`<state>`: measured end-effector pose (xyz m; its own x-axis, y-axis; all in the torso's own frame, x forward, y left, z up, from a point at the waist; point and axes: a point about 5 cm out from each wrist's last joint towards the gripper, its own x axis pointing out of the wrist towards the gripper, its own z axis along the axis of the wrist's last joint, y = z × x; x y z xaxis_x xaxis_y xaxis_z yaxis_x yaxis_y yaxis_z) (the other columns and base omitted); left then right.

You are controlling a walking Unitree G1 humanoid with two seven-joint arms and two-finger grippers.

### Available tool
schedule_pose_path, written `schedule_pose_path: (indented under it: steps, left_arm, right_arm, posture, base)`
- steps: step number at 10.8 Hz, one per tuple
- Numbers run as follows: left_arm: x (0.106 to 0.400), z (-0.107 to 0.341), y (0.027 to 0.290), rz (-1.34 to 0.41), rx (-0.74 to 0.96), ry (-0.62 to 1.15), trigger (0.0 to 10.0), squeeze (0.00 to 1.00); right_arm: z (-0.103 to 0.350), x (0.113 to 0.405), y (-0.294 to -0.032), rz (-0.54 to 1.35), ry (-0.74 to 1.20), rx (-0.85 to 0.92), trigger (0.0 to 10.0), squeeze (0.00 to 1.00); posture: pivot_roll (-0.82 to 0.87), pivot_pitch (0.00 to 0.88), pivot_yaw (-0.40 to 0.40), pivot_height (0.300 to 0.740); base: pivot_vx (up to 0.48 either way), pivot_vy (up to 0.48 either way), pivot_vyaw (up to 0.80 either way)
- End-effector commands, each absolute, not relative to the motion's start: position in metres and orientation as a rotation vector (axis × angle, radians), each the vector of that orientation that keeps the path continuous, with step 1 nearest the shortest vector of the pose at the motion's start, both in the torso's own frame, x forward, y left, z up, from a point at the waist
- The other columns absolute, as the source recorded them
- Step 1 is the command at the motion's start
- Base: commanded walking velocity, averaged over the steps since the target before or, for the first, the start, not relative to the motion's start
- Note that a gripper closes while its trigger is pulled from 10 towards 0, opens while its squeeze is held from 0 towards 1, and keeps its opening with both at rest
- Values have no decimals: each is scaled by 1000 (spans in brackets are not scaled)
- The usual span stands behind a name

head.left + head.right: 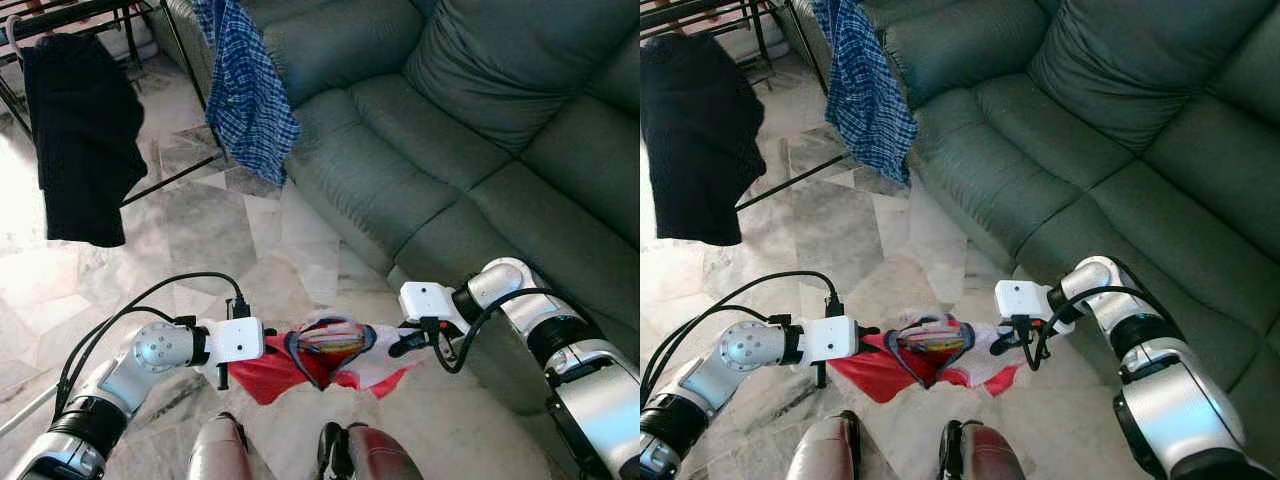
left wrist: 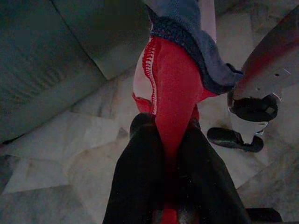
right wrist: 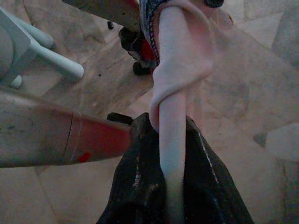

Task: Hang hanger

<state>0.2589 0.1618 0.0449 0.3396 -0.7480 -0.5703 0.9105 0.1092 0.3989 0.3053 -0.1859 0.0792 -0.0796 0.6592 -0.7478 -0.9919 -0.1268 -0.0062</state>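
Garment support is shared by both arms: the left gripper (image 2: 170, 154) is clamped on the red shoulder of the red and white garment (image 1: 330, 362), and the right gripper (image 3: 170, 158) is clamped on its pale opposite end. This spreads the blue-trimmed collar open between them, low above the marble floor (image 1: 200, 230). A hanger inside cannot be confirmed. The drying rack (image 1: 120, 15), carrying a black garment (image 1: 85, 140) and a blue checked shirt (image 1: 245, 90), stands well apart, ahead-left beside the green sofa (image 1: 480, 120).

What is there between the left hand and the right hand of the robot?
A red and white garment is stretched between them. The left hand grips its red side and the right hand its white side, as both eye views show.
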Motion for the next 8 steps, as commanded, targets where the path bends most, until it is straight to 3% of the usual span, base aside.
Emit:
schedule_pose_path:
  steps: [1, 3, 4, 5, 6, 8]
  left_arm:
    - [257, 46, 156, -1264, 790, 234, 0, 0]
    - [258, 44, 157, -1252, 795, 237, 0, 0]
    - [266, 42, 160, -1167, 812, 238, 7333, 0]
    - [270, 39, 166, -1099, 843, 246, 5725, 47]
    - [272, 37, 168, -1066, 836, 264, 10000, 1000]
    - [277, 33, 168, -971, 854, 257, 10000, 1000]
  right_arm:
    - [82, 307, -187, 1577, 614, -719, 0, 0]
    - [82, 307, -186, 1572, 598, -713, 0, 0]
    - [82, 307, -187, 1550, 584, -700, 0, 0]
    - [75, 304, -193, 1530, 634, -720, 0, 0]
    - [71, 302, -197, 1517, 654, -740, 0, 0]
    - [62, 302, -204, 1387, 648, -825, 0, 0]
  posture:
    - [52, 150, -91, 740]
    - [48, 153, -91, 740]
    - [48, 153, -91, 740]
    - [45, 158, -92, 740]
    - [45, 158, -92, 740]
    - [48, 156, -92, 740]
  base:
    - [0, 0, 0]
    - [0, 0, 0]
    - [0, 0, 0]
    - [0, 0, 0]
    - [0, 0, 0]
    - [0, 0, 0]
